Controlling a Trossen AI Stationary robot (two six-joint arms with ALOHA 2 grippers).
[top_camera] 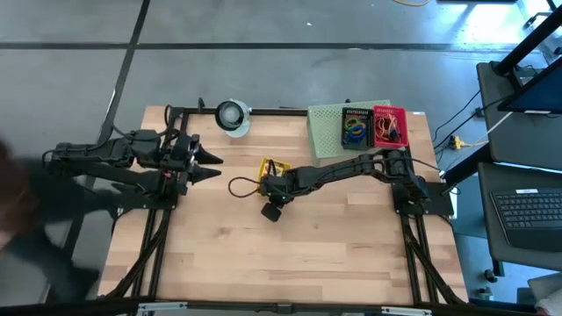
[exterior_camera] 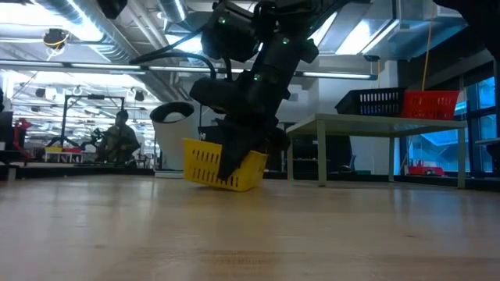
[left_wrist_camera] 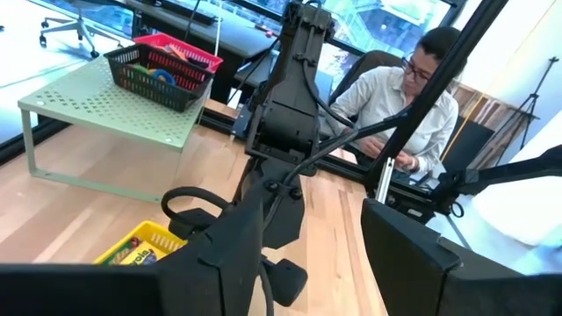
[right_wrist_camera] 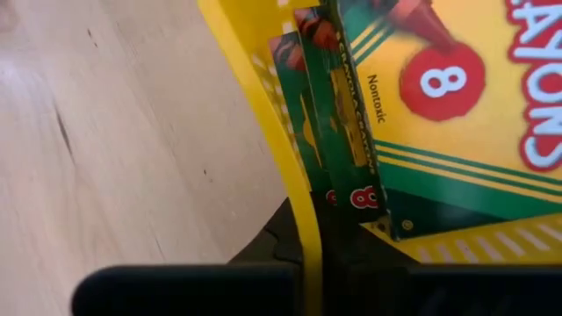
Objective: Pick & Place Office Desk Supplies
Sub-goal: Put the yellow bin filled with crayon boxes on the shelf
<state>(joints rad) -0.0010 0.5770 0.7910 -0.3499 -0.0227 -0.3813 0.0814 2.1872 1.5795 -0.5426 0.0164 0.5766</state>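
A small yellow basket (top_camera: 275,167) stands near the table's middle, with yellow-and-green crayon boxes (right_wrist_camera: 457,114) lying inside it. My right gripper (top_camera: 266,183) reaches down over it from the right and is shut on its wall. In the low view the basket (exterior_camera: 205,164) sits tilted under the gripper (exterior_camera: 231,167). My left gripper (top_camera: 214,167) waits open at the table's left, pointing toward the basket, with nothing between its fingers (left_wrist_camera: 237,246). My right gripper pinches the basket's thin yellow side wall (right_wrist_camera: 303,206) between its two fingers, one finger inside the basket next to the crayon boxes and one outside. The fingers come slanting down from the table's right. The basket is tilted; whether its bottom is on the table, I cannot tell.
A pale green perforated stand (top_camera: 338,132) at the far right carries a black basket (top_camera: 356,128) and a red basket (top_camera: 391,125) of rubber bands. A white object with a dark-rimmed round head sits at the far edge. A black cable loop (top_camera: 237,186) lies beside the right gripper. A person (left_wrist_camera: 395,105) sits beyond the table.
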